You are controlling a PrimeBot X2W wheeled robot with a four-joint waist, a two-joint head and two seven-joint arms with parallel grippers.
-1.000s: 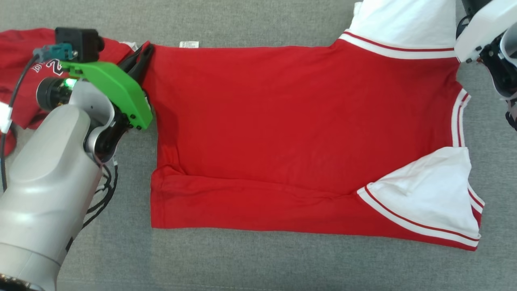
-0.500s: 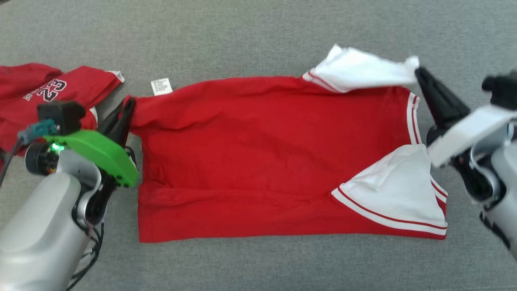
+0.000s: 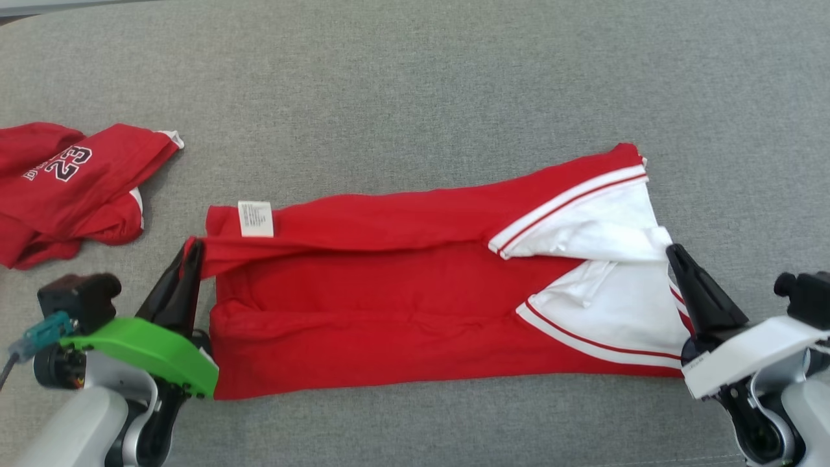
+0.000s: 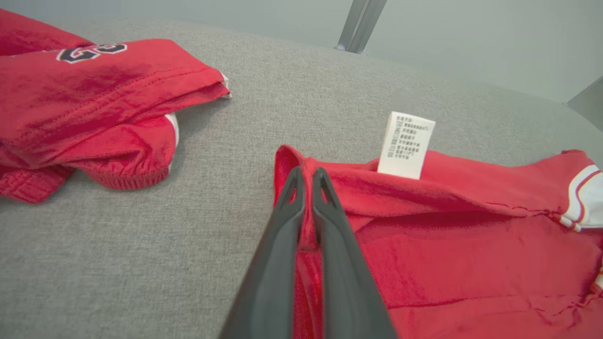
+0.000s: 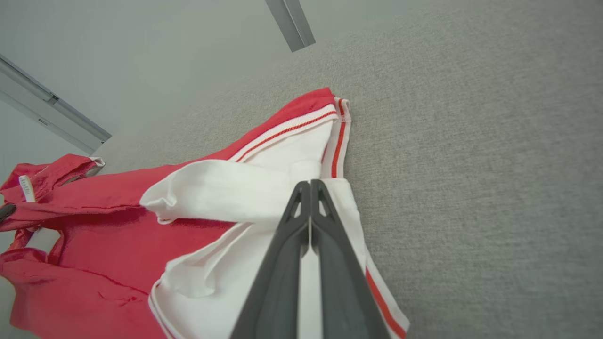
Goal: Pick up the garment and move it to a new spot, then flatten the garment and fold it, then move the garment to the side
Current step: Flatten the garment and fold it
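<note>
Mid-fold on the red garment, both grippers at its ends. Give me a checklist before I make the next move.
1. Left gripper shut on a red corner of the garment: ok.
2. Right gripper shut on the white sleeve: ok.
3. Held edge brought to the near edge: not ok, it stops midway.
4. White sleeve lying flat: not ok, bunched.
5. Second red garment apart from the fold: ok.
6. Layers underneath smooth: cannot tell.

Over on the left, a number 23 shows in dark, white-edged digits on the crumpled red bundle. The small lettering beside it is too tiny to read. On the red jersey, a white care tag carries rows of fine print, and none of it is legible.
</note>
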